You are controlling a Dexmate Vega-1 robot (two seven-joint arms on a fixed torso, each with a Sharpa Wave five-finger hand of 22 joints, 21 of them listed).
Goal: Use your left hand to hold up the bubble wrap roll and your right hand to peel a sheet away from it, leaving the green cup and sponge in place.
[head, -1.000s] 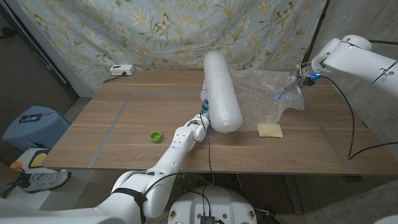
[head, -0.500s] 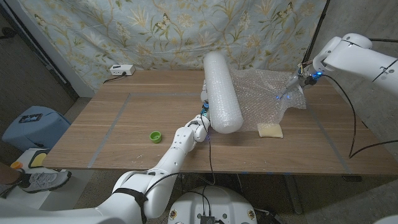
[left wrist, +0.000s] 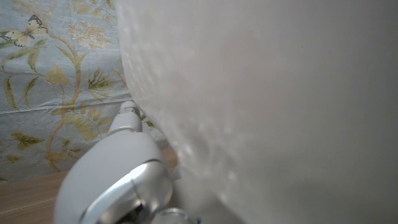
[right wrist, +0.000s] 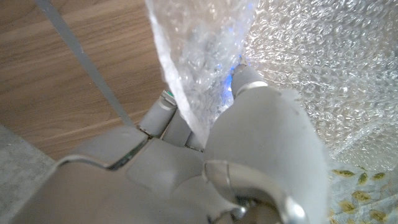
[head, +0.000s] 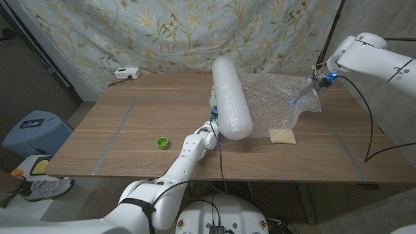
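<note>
A thick white bubble wrap roll (head: 231,97) lies front to back over the middle of the table, its left side held by my left hand (head: 212,127). The roll (left wrist: 267,106) sits close against that hand (left wrist: 121,180) in the left wrist view. A loose sheet (head: 276,101) stretches from the roll to my right hand (head: 312,84), raised at the far right. The right wrist view shows that hand (right wrist: 249,149) pinching the sheet's edge (right wrist: 199,56). A small green cup (head: 162,142) stands left of the roll. A pale sponge (head: 283,136) lies under the sheet's near edge.
A white power box (head: 126,73) sits at the table's far left corner. A floral curtain (head: 182,32) hangs behind the table. Grey tape lines (head: 120,123) cross the wooden top. A blue bin (head: 32,133) stands on the floor to the left.
My right hand has held the sheet's corner nearly still. The roll and my left hand have not moved.
</note>
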